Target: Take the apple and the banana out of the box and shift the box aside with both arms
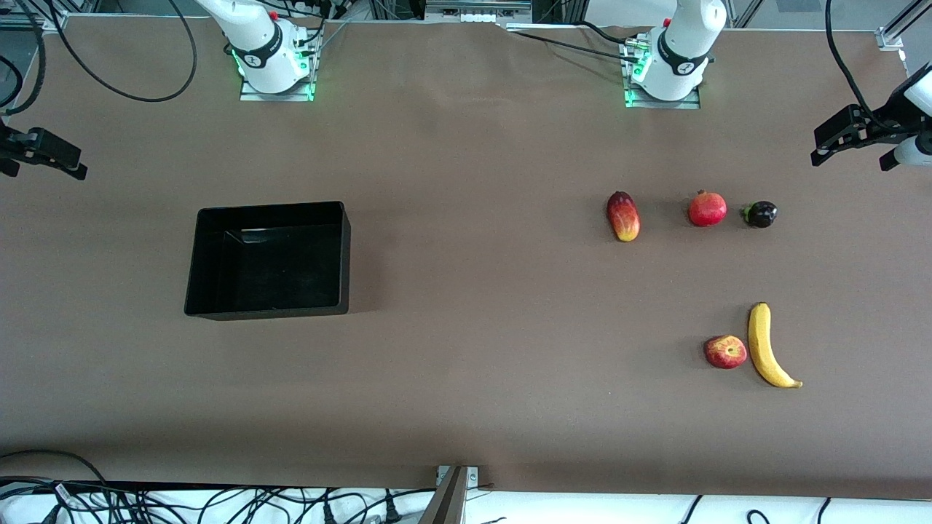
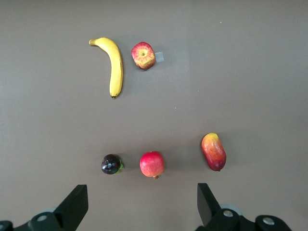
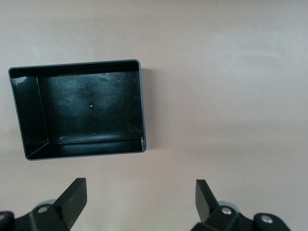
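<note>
Left gripper (image 2: 139,207) raised, fingers (image 2: 74,204) spread wide, right gripper (image 3: 139,204) likewise, both arms waiting

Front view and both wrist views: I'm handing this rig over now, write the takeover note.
Left gripper: open, empty, up over the left arm's end of the table.
Right gripper: open, empty, up near the box.
Box: empty, at the right arm's end.
Apple and banana: side by side on the table at the left arm's end, nearer the front camera than the mango, pomegranate and dark fruit.
Done: both fruits out, box apparently aside.
Left: apparently nothing.
</note>
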